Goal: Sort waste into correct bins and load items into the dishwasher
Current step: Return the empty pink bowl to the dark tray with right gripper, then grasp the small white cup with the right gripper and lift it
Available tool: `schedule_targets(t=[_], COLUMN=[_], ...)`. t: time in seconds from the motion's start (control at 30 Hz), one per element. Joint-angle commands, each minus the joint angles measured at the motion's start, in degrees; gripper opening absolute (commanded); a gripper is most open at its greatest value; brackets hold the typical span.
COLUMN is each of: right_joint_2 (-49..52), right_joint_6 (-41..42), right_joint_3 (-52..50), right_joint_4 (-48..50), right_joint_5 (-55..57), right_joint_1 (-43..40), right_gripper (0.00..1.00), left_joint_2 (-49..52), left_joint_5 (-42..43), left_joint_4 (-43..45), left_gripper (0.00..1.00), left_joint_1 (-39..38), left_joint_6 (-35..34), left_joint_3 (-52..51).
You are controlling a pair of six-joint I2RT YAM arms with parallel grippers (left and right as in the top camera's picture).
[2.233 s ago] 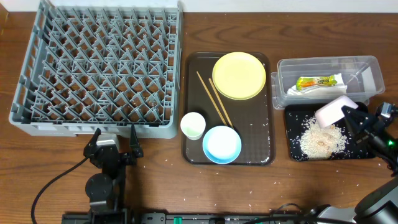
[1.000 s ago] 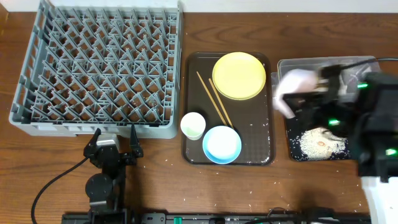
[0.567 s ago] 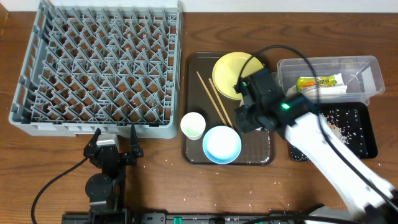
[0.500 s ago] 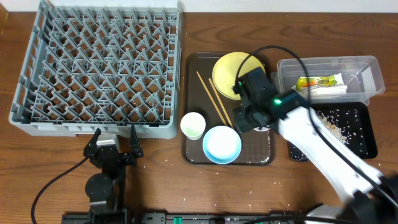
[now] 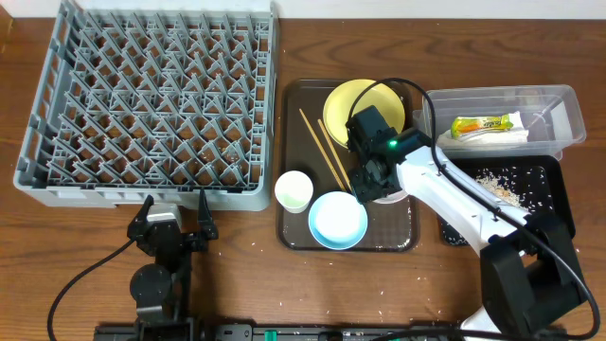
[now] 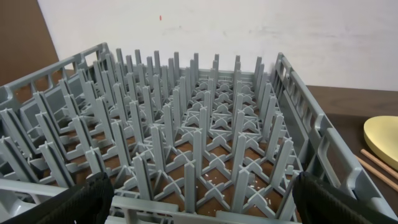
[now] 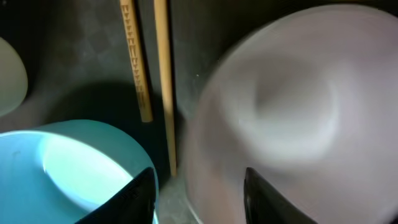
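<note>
- Overhead: the right fingers (image 5: pixel 371 182) hang over the dark brown serving tray (image 5: pixel 298 232). The white bowl (image 5: pixel 390 195) sits just under them, at 5 o'clock of the yellow plate (image 5: pixel 346 104) and 2 o'clock of the light blue bowl (image 5: pixel 338 219).
- Right wrist view: these fingers stand part-spread, with the bowl's blurred edge between them. I cannot tell whether they pinch it.
- The waste looks sorted. The snack wrapper (image 5: pixel 486 124) and napkin (image 5: pixel 492 139) lie in the clear tub (image 5: pixel 568 99), and the rice (image 5: pixel 492 180) lies in the black tray (image 5: pixel 549 189).
- The step in hand is probably setting the emptied white bowl down on the serving tray. The dish rack (image 5: pixel 151 95), at 10 o'clock of the serving tray, holds no dishes.
- The next move calls for opening and backing away from the bowl's rim. Then comes a move to the small white cup (image 5: pixel 294 189), leaving the bowl on the tray.
- The left fingers (image 6: pixel 84 202) are spread wide and empty at the rack's 6 o'clock edge.
</note>
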Motion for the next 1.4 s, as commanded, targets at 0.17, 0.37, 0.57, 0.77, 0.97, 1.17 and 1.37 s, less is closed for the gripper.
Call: schedule_targets(t=[0.17,0.37,0.57,0.77,0.97,1.17,1.37], right_joint_2=[0.13,0.24,3.02,7.04,10.1,12.35,17.25], right_joint_6=[0.17,3.91,9.49,10.97,11.82,12.63,13.55], right_joint_3=[18.6,22.91,22.88,22.88,22.88,22.88,22.88], right_joint_4=[-10.4,-8.52,-7.93,-7.96,-7.43,-6.14,-5.68], right_joint_5=[-3.67,-9.2,-9.14,-9.42,-10.84,-10.8,-10.82], right_joint_1=[-0.72,0.87,3.85,6.21,7.78,9.01,9.79], right_gripper=[0.56,0.57,0.57,0.59,0.6,0.59,0.43], left_joint_2=[-0.26,-0.26,-0.26,-0.26,-0.26,-0.24,-0.26], left_joint_5=[-0.04,-0.04,-0.04,-0.04,-0.04,-0.04,-0.04], left_joint_4=[-2.03,-2.03,-2.03,-2.03,-2.03,-2.03,-2.03], left_gripper=[0.93,0.93,0.93,0.93,0.93,0.93,0.93], left_joint_1=[0.24,0.24,0.24,0.24,0.24,0.24,0.24], left_joint_6=[0.79,0.79,0.79,0.79,0.79,0.79,0.79], left_joint_3=[-0.94,-0.94,-0.94,-0.94,-0.94,-0.94,-0.94])
